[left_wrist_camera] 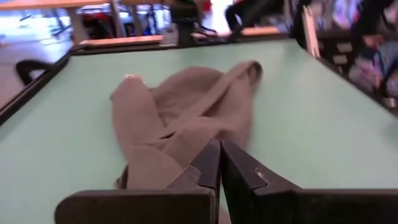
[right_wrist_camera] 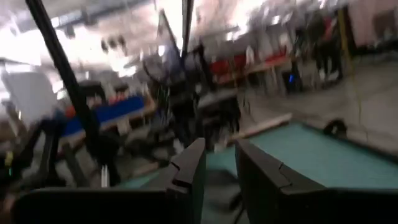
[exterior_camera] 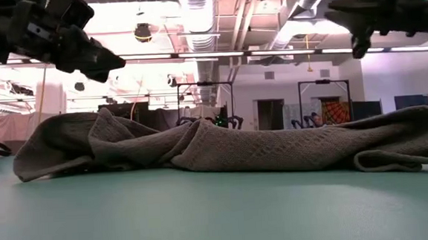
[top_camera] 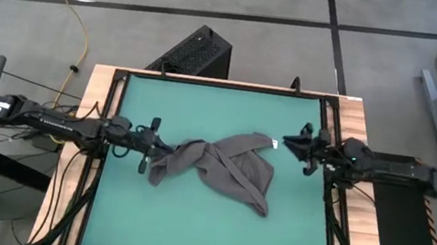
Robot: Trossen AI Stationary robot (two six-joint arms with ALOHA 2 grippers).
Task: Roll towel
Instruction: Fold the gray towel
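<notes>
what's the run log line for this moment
towel: crumpled, unrolled | left gripper: shut, at towel's edge | right gripper: raised beside towel

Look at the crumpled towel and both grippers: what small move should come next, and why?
Probably spread it flat first. The towel lies twisted and bunched on the green table, so it cannot roll yet. The left gripper, shut, hovers just above its near end; the right gripper hangs above the tagged corner. A likely move: open the left gripper and lower it onto that end.

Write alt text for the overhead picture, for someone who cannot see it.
A crumpled dark grey towel lies unrolled on a green table. The left gripper sits at the towel's left end, and the right gripper is near its small white tag.
</notes>
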